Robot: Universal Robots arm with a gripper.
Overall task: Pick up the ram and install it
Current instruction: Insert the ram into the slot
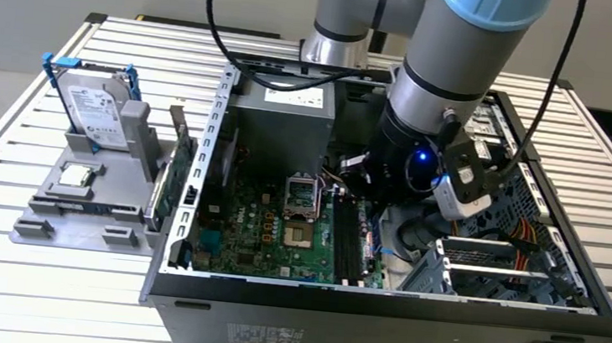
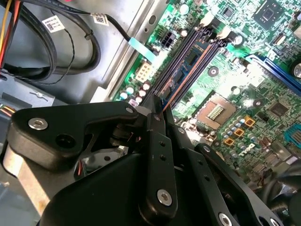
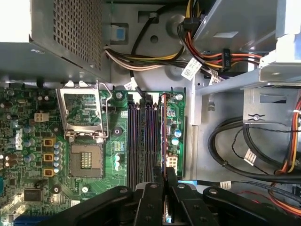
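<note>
The ram (image 2: 186,68), a thin dark blue-green stick with black chips, sticks out from between my gripper's (image 2: 157,110) black fingers. In the first wrist view the ram (image 3: 164,136) shows edge-on as a narrow line running beside the dark memory slots (image 3: 141,141). It lies along the outermost slot position, and my gripper (image 3: 165,173) is shut on its near end. Whether the stick sits down in a slot, I cannot tell. In the exterior view the arm's wrist (image 1: 420,161) reaches down into the open computer case (image 1: 384,301), above the motherboard (image 1: 266,235).
An empty CPU socket (image 3: 84,160) lies beside the slots. Cable bundles (image 3: 244,146) and the power supply (image 3: 70,33) crowd the case. Outside the case, at the exterior view's left, a grey holder (image 1: 75,229) carries a silver hard drive (image 1: 98,114) and a small square chip (image 1: 79,173).
</note>
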